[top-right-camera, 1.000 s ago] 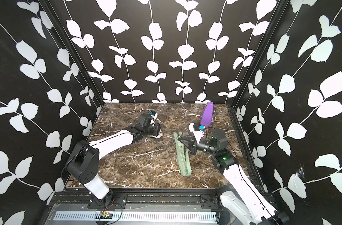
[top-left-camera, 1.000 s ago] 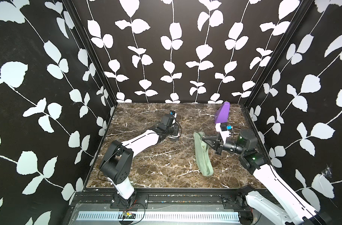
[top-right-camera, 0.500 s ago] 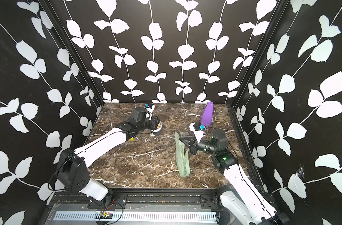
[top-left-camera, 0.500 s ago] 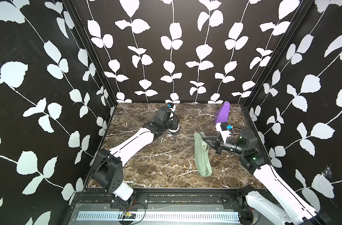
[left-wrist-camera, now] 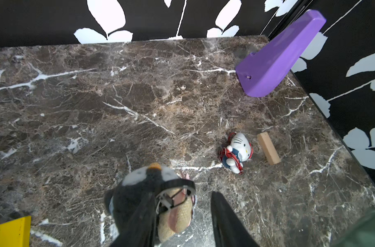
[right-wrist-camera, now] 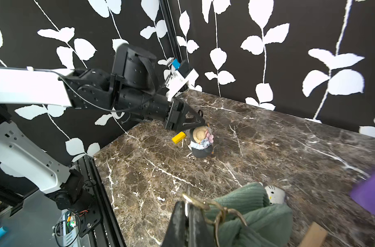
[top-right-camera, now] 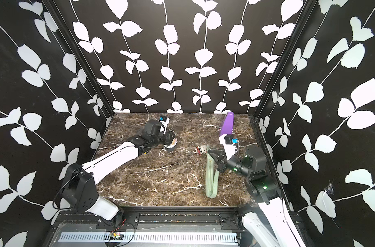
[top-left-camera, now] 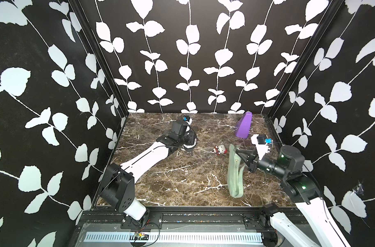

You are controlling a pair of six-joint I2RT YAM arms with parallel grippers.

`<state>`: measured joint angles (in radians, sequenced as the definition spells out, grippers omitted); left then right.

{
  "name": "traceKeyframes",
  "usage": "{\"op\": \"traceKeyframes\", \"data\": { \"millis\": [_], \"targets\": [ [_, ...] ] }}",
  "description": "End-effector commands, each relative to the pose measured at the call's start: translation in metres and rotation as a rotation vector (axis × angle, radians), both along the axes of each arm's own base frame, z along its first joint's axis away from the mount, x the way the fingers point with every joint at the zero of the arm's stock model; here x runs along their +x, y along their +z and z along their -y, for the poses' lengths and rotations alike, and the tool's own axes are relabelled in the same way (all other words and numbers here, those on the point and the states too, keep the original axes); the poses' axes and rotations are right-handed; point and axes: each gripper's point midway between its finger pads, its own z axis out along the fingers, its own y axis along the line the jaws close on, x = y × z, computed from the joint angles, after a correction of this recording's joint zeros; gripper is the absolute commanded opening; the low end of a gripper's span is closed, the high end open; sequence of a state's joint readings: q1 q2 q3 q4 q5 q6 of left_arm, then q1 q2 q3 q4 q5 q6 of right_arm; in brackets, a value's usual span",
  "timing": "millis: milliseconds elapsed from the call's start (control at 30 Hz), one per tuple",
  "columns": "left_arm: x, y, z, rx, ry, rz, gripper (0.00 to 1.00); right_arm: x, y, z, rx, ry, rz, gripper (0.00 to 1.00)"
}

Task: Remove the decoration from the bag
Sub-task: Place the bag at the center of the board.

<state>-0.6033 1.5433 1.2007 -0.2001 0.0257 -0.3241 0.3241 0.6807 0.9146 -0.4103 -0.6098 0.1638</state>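
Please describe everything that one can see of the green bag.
The green bag is a soft oblong pouch of ribbed, corduroy-like sage fabric with rounded ends and a matching strap loop. It hangs above the marble table, on the robot's right. The right gripper, shut, pinches the gold ring at its upper end, beside a small cat plush.

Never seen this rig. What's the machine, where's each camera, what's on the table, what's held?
It's a two-armed robot: a left arm and a right arm mounted at a marble table inside a leaf-patterned booth. Two pictures come from one stereo camera overhead; the other two come from a camera on each wrist. On or above the table: a green bag, a penguin plush, a white cat plush, a purple wedge, a yellow block and a wooden block. The right tool is shut on the gold ring at the bag's end. The left tool stands open, with the penguin plush caught on it by its black strap loop.
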Motion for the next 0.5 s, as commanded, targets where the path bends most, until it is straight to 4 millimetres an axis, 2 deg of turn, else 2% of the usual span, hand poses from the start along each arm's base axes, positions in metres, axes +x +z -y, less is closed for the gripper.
{"op": "traceKeyframes", "data": {
  "millis": [0,133,233,367,467],
  "targets": [
    [0.001,0.013,-0.006,-0.052,0.017,0.034,0.44,0.019,-0.013,-0.003,-0.023,-0.02,-0.098,0.0],
    [0.001,0.008,-0.022,-0.066,0.058,0.031,0.44,0.041,-0.026,-0.04,0.055,0.066,-0.191,0.0],
    [-0.001,0.003,-0.038,-0.074,0.095,0.03,0.44,0.056,-0.044,-0.073,0.021,0.09,-0.19,0.0],
    [-0.005,0.004,-0.059,-0.073,0.142,0.048,0.44,0.092,-0.068,-0.109,0.042,0.088,-0.257,0.0],
    [-0.008,0.005,-0.072,-0.065,0.165,0.058,0.45,0.117,-0.078,-0.136,0.059,0.095,-0.276,0.0]
  ]
}}
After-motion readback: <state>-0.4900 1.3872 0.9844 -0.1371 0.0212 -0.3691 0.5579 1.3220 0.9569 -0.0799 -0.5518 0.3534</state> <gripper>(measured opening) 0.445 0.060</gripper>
